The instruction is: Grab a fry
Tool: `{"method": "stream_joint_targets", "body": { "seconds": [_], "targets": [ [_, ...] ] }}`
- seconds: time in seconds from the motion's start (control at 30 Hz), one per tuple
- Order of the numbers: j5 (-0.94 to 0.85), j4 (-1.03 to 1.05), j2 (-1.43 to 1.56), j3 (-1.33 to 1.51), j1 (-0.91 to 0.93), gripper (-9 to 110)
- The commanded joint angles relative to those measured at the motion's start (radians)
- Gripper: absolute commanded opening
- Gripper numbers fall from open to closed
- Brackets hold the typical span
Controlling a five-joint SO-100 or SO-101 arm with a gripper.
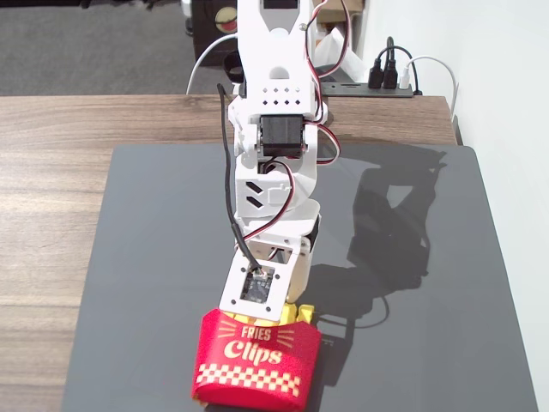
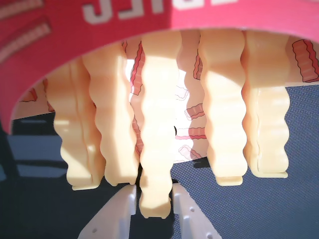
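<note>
Left side of the fixed view, bare wooden tabletop (image 1: 51,215), then a dark mat (image 1: 412,343) takes over most of the surface. Centre now: the white arm (image 1: 276,103) reaches down toward the camera, a black cable (image 1: 228,172) running along it, red and white wires looping beside the servo. Right below the wrist sits the red carton (image 1: 257,360) reading "FRIES Clips", checkered band at its foot, lying on the mat near the bottom edge. Yellow tips of the fries (image 1: 296,313) peek out just above its rim, tucked under the arm, and the jaws themselves are hidden from here. To the right, the arm's shadow spills across the mat, and a power strip (image 1: 382,81) lies past the far edge by the wall. Switch to the wrist view, where the carton (image 2: 60,45) arcs across the top, upside down. Counting from the left, about 5 crinkle-cut pieces hang out of the carton mouth, pale yellow in the glare. The third one, the fry (image 2: 158,124), reaches lowest and drops right into the gripper (image 2: 154,204): the 2 white jaws sit close on either side of its end, pinching it. Further right, 2 thicker pieces stand clear of the jaws over the mat.
</note>
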Motion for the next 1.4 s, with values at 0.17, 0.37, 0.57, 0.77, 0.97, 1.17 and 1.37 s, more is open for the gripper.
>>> {"method": "stream_joint_targets", "body": {
  "seconds": [0.17, 0.37, 0.57, 0.77, 0.97, 1.17, 1.37],
  "targets": [
    [0.003, 0.031, 0.023, -0.04, -0.011, 4],
    [-0.003, 0.043, 0.06, -0.015, -0.009, 4],
    [-0.014, 0.066, 0.158, 0.069, -0.021, 3],
    [-0.035, 0.084, 0.319, 0.222, -0.029, 3],
    [-0.081, 0.11, 0.525, 0.433, -0.037, 3],
    [-0.104, 0.176, 0.735, 0.598, -0.046, 3],
    [-0.121, 0.287, 0.936, 0.693, -0.054, 3]
  ]
}}
